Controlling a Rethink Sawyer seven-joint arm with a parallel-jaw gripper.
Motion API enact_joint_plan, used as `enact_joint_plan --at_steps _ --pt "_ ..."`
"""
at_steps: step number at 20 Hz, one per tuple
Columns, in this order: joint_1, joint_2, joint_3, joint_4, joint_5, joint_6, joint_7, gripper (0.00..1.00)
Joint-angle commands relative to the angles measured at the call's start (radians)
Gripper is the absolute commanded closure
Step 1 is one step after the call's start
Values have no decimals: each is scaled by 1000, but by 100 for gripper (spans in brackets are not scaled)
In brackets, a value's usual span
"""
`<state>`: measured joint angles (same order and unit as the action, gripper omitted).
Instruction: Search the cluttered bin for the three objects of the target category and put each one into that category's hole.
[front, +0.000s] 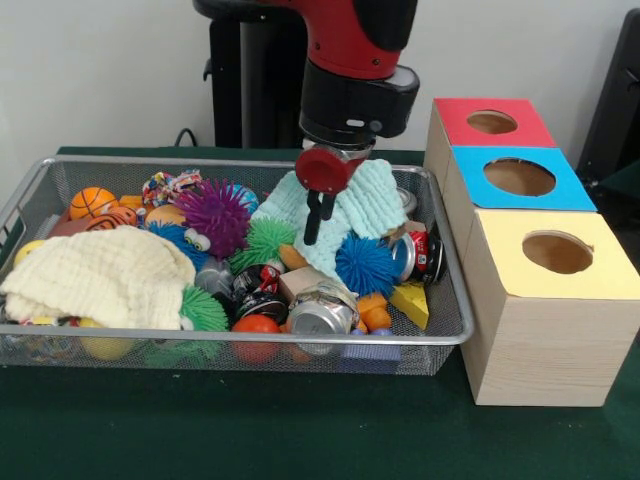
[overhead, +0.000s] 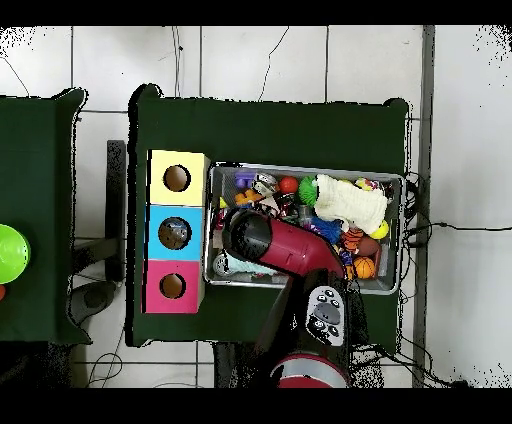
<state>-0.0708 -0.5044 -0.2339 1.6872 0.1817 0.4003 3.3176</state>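
Mint-green waffle cloth (front: 362, 200) lies draped on the pile behind my gripper's open fingers in the wire bin (front: 452, 330); soft, rumpled, trailing onto a blue spiky ball (front: 365, 265).

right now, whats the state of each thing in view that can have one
end effector: over the bin, fingers open, holding nothing that shows
wire bin: full of clutter
mint cloth: draped on the pile behind the end effector
cream cloth: bunched on top of the toys
silver can: lying on its side
red hole: open
blue hole: open
yellow hole: open
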Motion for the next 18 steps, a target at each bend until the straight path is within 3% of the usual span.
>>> enact_joint_plan --at_steps 1,3,7,12,18 --pt "5 98 33 43 49 -58 109 0" --pt "23 129 39 23 71 -82 137 0" --pt "43 121 79 19 141 -90 180 0" --pt "53 82 128 29 234 -83 186 0" --pt "62 108 157 13 306 -135 172 0"
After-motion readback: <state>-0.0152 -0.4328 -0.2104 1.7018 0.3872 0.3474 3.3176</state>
